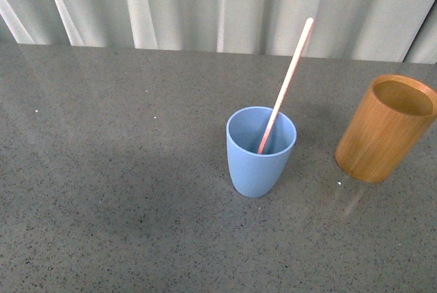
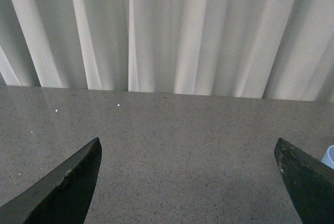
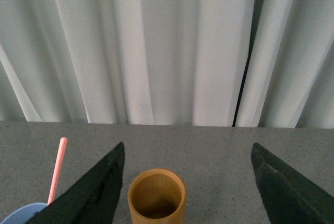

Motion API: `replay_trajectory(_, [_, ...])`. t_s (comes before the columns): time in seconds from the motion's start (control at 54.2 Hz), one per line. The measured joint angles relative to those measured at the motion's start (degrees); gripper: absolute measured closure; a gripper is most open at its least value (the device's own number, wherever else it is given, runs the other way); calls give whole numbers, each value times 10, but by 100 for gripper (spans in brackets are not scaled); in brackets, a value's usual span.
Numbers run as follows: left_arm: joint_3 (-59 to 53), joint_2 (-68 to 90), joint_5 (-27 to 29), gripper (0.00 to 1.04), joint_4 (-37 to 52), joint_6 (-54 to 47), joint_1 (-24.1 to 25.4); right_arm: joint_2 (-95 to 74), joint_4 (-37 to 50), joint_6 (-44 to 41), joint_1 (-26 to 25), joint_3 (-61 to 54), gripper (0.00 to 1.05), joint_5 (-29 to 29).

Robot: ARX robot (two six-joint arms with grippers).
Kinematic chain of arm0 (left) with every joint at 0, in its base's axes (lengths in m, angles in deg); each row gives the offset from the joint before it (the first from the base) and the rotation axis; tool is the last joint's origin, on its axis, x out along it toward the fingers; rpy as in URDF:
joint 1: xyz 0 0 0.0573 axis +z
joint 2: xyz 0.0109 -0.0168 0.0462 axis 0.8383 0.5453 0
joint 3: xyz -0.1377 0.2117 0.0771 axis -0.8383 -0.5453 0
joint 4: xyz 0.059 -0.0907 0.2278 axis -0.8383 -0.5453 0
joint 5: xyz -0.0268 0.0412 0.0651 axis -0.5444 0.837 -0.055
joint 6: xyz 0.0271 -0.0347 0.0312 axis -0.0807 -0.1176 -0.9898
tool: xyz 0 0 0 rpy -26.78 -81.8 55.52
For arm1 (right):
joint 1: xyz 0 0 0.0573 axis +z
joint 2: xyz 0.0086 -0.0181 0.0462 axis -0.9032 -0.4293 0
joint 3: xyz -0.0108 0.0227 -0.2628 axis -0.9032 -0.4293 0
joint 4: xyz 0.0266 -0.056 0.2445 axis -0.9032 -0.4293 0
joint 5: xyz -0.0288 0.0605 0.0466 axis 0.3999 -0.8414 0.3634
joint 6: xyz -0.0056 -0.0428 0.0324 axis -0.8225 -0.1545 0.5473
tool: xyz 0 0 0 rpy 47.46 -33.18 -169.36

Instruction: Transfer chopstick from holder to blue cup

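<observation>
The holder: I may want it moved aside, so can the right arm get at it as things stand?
Probably yes. In the right wrist view the holder stands upright and empty between the open fingers of the right gripper, with bare table around it. The chopstick leans in the blue cup, clear of it.

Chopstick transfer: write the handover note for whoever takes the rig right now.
Left hand: open, holding nothing, over bare table.
Right hand: open, holding nothing, hovering by the holder.
Chopstick: standing in the blue cup, leaning against its rim toward the holder's side.
Holder: upright to the right of the cup, apart from it; looks empty in the right wrist view.
Done: the transfer appears complete.
Left: probably only parking the arms.
</observation>
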Motion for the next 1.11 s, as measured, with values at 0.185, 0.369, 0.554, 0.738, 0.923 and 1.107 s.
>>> replay_trajectory(0.185, [0,0,-1,7,0,0,0,44,-1,0,-23,-43,70,-16])
replay_trajectory(0.369, [0,0,0,7,0,0,0,89,-15,0,-75,-72,100,-70])
replay_trajectory(0.554, [0,0,-1,7,0,0,0,137,-40,-2,-79,-97,104,-72])
replay_trajectory(0.738, [0,0,-1,7,0,0,0,175,-64,-2,-79,-109,104,-72])
replay_trajectory(0.923, [0,0,-1,7,0,0,0,214,-91,-2,-79,-119,104,-72])
replay_trajectory(1.107, [0,0,-1,7,0,0,0,242,-95,-2,-79,-132,104,-73])
